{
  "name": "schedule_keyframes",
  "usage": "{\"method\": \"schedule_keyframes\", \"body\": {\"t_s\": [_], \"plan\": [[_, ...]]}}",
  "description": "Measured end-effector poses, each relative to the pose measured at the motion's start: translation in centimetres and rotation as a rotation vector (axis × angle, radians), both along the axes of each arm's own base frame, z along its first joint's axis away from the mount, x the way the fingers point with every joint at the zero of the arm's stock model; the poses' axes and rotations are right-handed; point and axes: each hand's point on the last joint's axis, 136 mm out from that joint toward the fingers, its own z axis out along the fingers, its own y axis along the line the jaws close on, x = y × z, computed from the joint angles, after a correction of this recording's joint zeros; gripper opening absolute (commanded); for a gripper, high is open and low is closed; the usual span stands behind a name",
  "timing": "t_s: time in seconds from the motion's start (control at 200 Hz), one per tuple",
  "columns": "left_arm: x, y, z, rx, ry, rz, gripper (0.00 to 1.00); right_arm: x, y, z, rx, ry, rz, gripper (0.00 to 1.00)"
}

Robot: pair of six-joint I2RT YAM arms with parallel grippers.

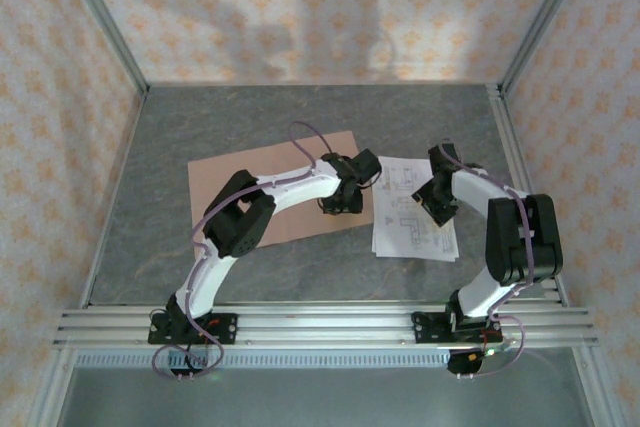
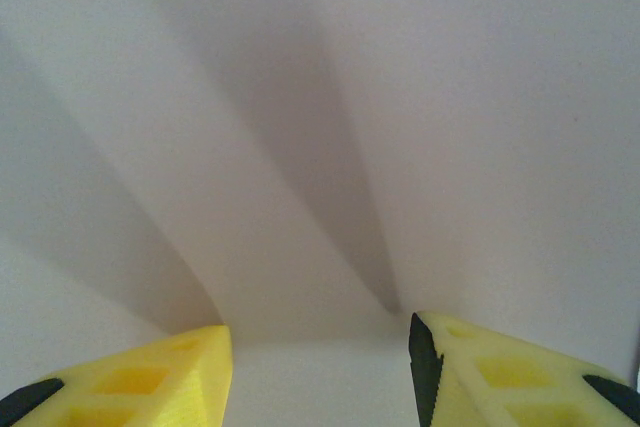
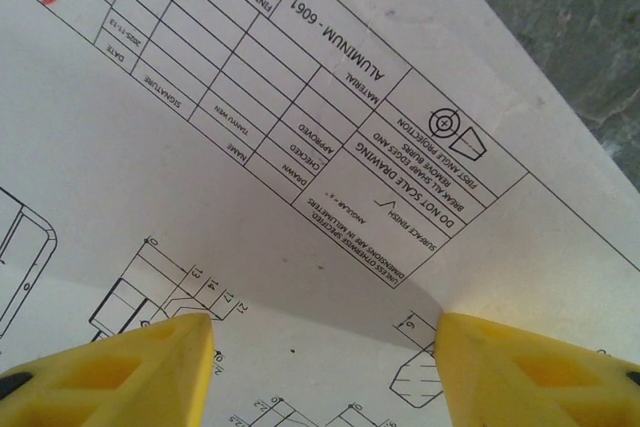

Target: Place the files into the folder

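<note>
Top view: plain pinkish-brown folder (image 1: 250, 172) lies flat left of centre on the table (image 1: 300, 117), with the white printed files (image 1: 410, 232) just beside it on the right.
Left wrist: left gripper (image 2: 320, 362) has its jaws apart over a plain pale surface, holding nothing.
Right wrist: right gripper (image 3: 325, 352) has its jaws apart over a drawing sheet; contact unclear.

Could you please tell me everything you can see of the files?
The files are white paper sheets, slightly fanned, lying flat on the grey table just right of the folder. The top sheet bears black line drawings, a title block reading ALUMINUM - 6061, and a red mark. The right gripper hangs open over it; contact is unclear.
</note>
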Motion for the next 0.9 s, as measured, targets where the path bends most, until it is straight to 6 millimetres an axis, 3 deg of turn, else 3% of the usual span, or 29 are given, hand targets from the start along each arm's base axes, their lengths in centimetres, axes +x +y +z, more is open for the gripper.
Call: {"method": "schedule_keyframes", "body": {"t_s": [0.305,0.5,0.711,0.771,0.901], "plan": [[0.3,-1.2,0.7,-0.017,-0.027,-0.057,0.54,0.8,3.4,0.5,0.053,-0.028,0.082,0.61],[0.1,-1.3,2.1,-0.036,-0.053,-0.068,0.60,1.5,3.7,1.4,0.056,-0.051,0.086,0.62],[-0.3,-1.1,6.2,-0.115,-0.111,-0.055,0.60,1.7,3.9,4.6,0.069,-0.128,0.119,0.78],[-0.9,-0.6,6.4,-0.153,-0.108,-0.032,0.59,1.7,4.3,5.7,0.061,-0.150,0.161,0.85],[-1.9,1.9,5.8,-0.232,-0.066,0.063,0.55,0.9,7.1,6.9,0.016,-0.152,0.309,0.87]]}}
